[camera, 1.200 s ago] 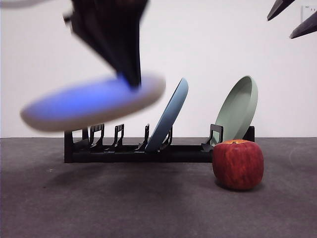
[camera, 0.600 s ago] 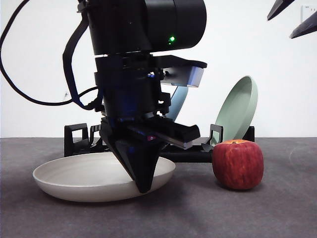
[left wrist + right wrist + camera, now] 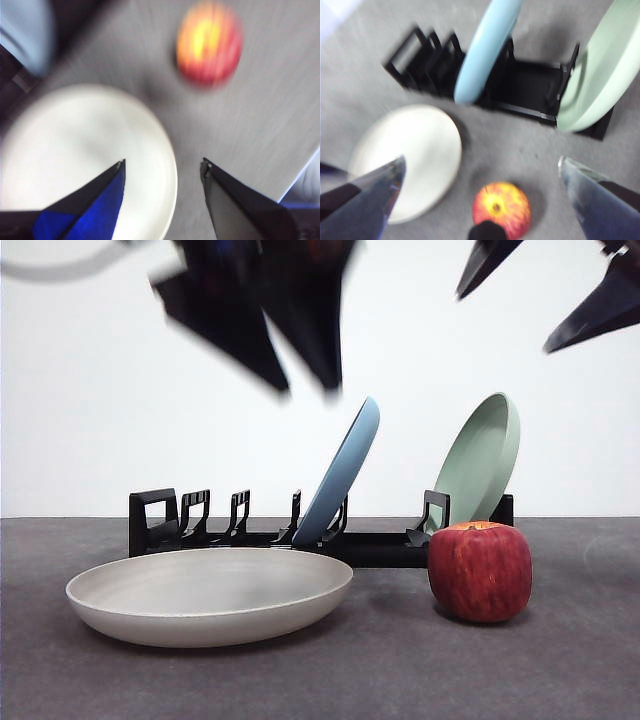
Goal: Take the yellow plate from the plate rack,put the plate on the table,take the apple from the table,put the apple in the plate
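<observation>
Speckled grey table [image 3: 560,680] under matte round yellow plate [image 3: 210,595], blocky apple [image 3: 480,571].

The left end effector [image 3: 300,380] is smeared by motion in the front view, its upper part cut off by the top edge. The left wrist view is blurred throughout, so the apple [image 3: 210,44] shows only as a soft red-yellow blob. The right end effector [image 3: 545,305] is clipped at the top corner.
</observation>
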